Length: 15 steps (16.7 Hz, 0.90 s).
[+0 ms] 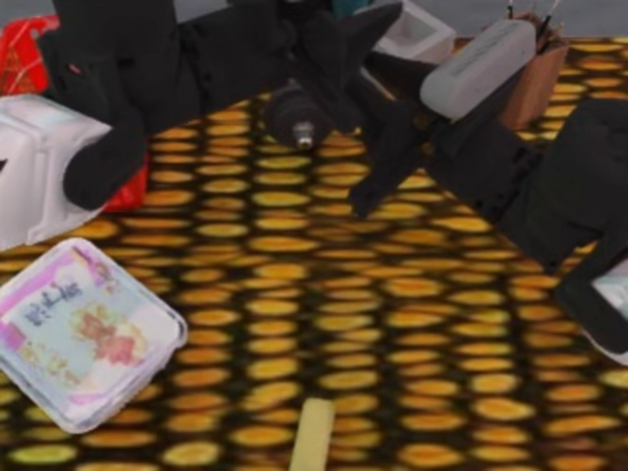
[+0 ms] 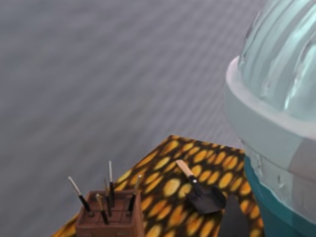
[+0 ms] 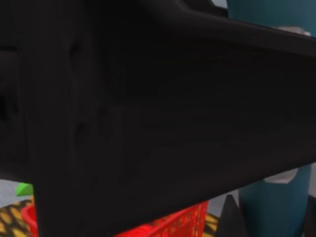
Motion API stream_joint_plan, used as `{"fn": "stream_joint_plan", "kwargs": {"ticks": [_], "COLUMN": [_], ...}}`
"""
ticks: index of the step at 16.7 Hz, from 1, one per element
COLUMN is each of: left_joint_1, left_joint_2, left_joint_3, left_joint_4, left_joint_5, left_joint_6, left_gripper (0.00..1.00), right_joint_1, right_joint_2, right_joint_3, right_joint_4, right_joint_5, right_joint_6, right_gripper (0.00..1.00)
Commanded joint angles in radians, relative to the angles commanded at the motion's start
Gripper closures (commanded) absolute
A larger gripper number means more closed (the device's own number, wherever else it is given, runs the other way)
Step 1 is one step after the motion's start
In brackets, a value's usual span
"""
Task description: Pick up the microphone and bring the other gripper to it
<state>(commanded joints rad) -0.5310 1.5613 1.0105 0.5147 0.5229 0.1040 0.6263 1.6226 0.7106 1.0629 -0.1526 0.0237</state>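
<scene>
- My left arm (image 1: 137, 78) reaches across the far left of the table, its left gripper (image 1: 339, 34) raised at the far middle; whether it grips the microphone (image 2: 281, 108), I cannot tell.
- The microphone fills the right side of my left wrist view, head close to the lens.
- My right gripper (image 1: 378, 147) slants in from the right, right beside it; finger state unclear.

A black arm body (image 3: 148, 113) fills most of my view; beyond it I see the teal microphone (image 3: 276, 202) handle and a red basket (image 3: 177, 224).
</scene>
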Motion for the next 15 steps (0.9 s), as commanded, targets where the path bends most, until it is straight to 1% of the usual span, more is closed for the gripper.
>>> {"fn": "stream_joint_plan", "kwargs": {"ticks": [11,12,15], "left_joint_1": [0.000,0.000,0.000], "left_joint_2": [0.000,0.000,0.000], "left_joint_3": [0.000,0.000,0.000], "left_joint_4": [0.000,0.000,0.000], "left_joint_5": [0.000,0.000,0.000], "left_joint_6": [0.000,0.000,0.000], "left_gripper": [1.00,1.00,1.00], "right_joint_1": [0.000,0.000,0.000], "right_joint_2": [0.000,0.000,0.000], "right_joint_3": [0.000,0.000,0.000], "right_joint_4": [0.000,0.000,0.000], "right_joint_5": [0.000,0.000,0.000], "right_joint_6": [0.000,0.000,0.000], "right_gripper": [0.02,0.00,0.00]}}
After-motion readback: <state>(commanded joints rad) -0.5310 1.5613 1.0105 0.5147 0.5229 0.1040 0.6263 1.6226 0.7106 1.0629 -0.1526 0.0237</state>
